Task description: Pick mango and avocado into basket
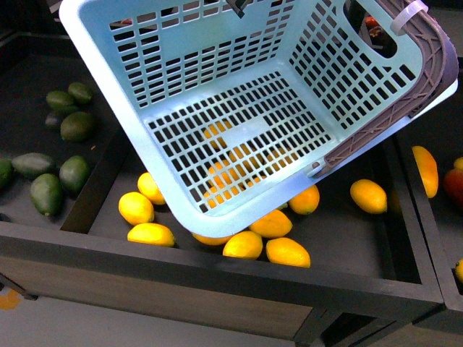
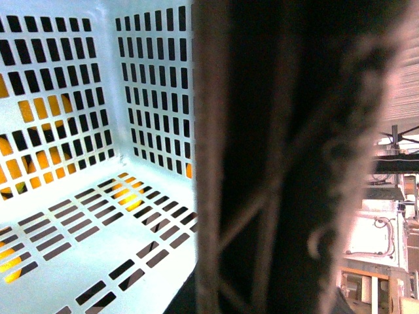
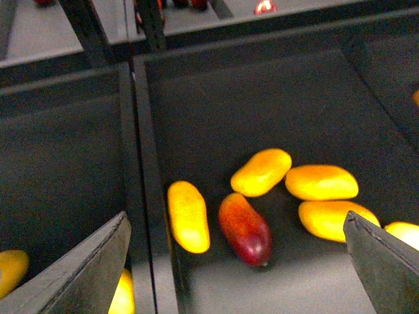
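The turquoise basket (image 1: 108, 69) hangs tilted above the middle bin, and nothing lies inside it. Its grey-brown handle (image 1: 428, 69) lies along its right rim. My left gripper (image 2: 262, 281) is shut on the basket; a blurred handle (image 2: 275, 163) fills the left wrist view beside the slotted basket wall (image 2: 114, 78). The red mango (image 3: 245, 229) lies among yellow fruits, straight below my open, empty right gripper (image 3: 236, 226). Several dark green avocados (image 1: 47, 191) lie in the left bin.
Several yellow oval fruits (image 1: 271, 224) lie in the middle bin under the basket. Dark dividers (image 1: 94, 184) separate the bins, with a front rail (image 1: 217, 264) along them. An orange-yellow fruit (image 1: 425, 170) and a red one (image 1: 454, 186) lie in the right bin.
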You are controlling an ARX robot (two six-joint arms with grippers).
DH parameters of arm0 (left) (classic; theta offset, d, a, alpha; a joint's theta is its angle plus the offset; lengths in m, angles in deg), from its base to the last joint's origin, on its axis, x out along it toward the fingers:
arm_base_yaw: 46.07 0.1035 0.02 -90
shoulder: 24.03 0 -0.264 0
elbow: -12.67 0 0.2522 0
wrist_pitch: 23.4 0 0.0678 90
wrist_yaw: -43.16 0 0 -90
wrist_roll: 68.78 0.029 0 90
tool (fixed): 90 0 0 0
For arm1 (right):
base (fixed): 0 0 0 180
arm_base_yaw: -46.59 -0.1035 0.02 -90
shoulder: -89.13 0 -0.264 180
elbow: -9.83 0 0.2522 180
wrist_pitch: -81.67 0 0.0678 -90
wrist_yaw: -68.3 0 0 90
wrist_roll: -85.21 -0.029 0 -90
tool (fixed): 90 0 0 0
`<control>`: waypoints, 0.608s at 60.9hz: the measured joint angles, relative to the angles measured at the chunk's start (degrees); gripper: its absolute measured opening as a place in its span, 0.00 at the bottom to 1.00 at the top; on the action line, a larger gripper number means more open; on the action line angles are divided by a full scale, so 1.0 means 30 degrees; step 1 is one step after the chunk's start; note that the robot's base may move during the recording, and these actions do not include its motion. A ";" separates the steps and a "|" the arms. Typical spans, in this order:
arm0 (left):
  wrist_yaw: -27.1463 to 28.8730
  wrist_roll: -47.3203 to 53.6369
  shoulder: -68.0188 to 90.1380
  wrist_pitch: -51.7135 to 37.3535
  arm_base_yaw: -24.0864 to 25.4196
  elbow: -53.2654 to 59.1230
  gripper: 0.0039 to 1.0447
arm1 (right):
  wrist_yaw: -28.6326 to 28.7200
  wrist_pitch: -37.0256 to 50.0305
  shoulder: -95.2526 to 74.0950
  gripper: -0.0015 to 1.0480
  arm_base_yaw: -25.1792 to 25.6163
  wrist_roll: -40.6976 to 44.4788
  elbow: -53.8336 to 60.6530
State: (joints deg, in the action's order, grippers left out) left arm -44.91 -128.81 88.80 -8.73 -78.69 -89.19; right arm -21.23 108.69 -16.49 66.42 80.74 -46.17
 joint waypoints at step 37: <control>-0.0036 -0.0015 0.0000 0.0000 -0.0022 0.0000 0.05 | 0.0437 -0.5049 -1.2502 0.93 0.0721 0.2667 -1.2655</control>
State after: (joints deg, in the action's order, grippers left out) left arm -45.02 -128.85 88.80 -8.73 -78.76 -89.19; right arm -19.92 93.54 -54.00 68.59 88.74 -84.14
